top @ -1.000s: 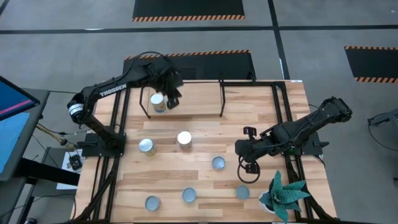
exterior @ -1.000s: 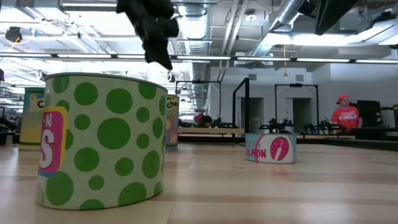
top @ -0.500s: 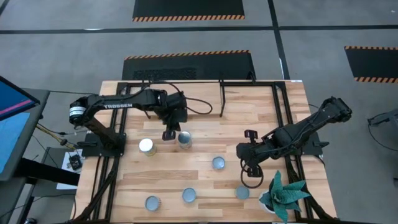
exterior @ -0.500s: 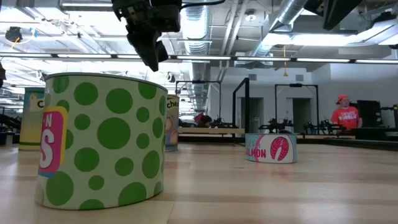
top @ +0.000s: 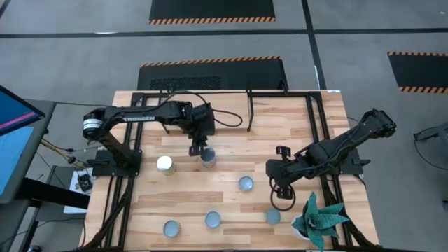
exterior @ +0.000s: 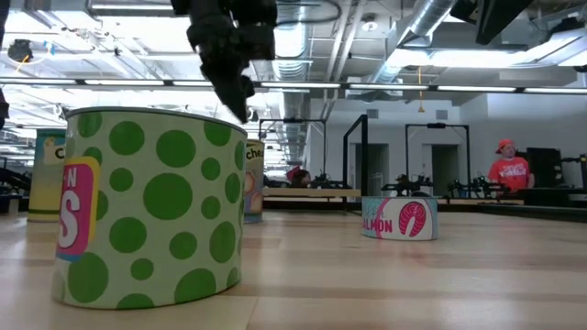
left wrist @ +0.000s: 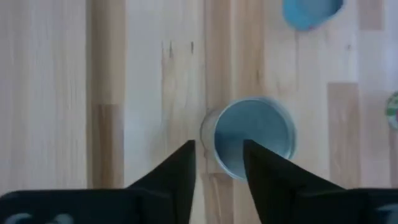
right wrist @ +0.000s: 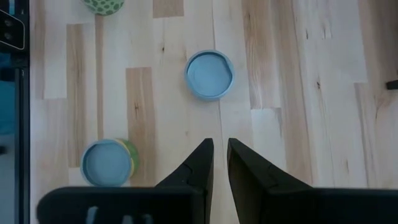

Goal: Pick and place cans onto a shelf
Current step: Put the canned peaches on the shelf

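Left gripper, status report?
Left gripper open above a can, holding nothing. Right gripper idle, empty. Nothing blocking.

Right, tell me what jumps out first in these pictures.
The left end effector hangs directly over a can near the table's middle, fingers parted above the silvery lid. In the low view, a green-dotted can fills the foreground. A spiky green plant stands at the table's front right corner, close to the right end effector.
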{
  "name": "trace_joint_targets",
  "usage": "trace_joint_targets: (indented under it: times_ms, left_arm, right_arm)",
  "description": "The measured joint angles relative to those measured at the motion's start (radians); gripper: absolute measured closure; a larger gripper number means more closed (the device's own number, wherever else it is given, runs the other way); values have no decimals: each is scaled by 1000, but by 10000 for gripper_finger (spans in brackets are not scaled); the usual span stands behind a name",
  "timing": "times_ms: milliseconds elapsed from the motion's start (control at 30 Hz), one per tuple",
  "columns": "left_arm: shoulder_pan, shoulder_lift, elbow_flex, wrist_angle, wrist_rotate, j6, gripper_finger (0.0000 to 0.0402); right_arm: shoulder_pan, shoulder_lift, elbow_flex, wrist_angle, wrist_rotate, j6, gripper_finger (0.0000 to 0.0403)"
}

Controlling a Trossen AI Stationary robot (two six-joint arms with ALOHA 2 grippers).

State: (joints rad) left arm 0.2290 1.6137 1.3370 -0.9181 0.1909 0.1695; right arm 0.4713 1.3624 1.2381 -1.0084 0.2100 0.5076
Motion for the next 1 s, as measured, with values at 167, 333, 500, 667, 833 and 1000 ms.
trace_joint_targets:
  times_ms: [167, 333, 500, 667, 833, 1000]
  left_arm:
    - [-2, 78, 0, -10, -32, -49, 249]
    - [-12, 151, 3, -6, -30, -87, 244]
    - [-20, 177, 7, 0, -13, -109, 244]
    - [-20, 181, 6, -1, -6, -130, 258]
    - [-21, 182, 6, -1, 15, -130, 326]
    - [-20, 182, 4, 19, 47, -132, 392]
  right_arm:
    - [0, 0, 0, -1, -2, 0, 333]
    - [0, 0, 0, -3, -2, 0, 333]
    - [0, 0, 0, -1, -2, 0, 333]
    - [0, 0, 0, 0, -2, 0, 333]
    - [0, 0, 0, 0, -2, -1, 333]
    - [0, 0, 0, 1, -2, -1, 333]
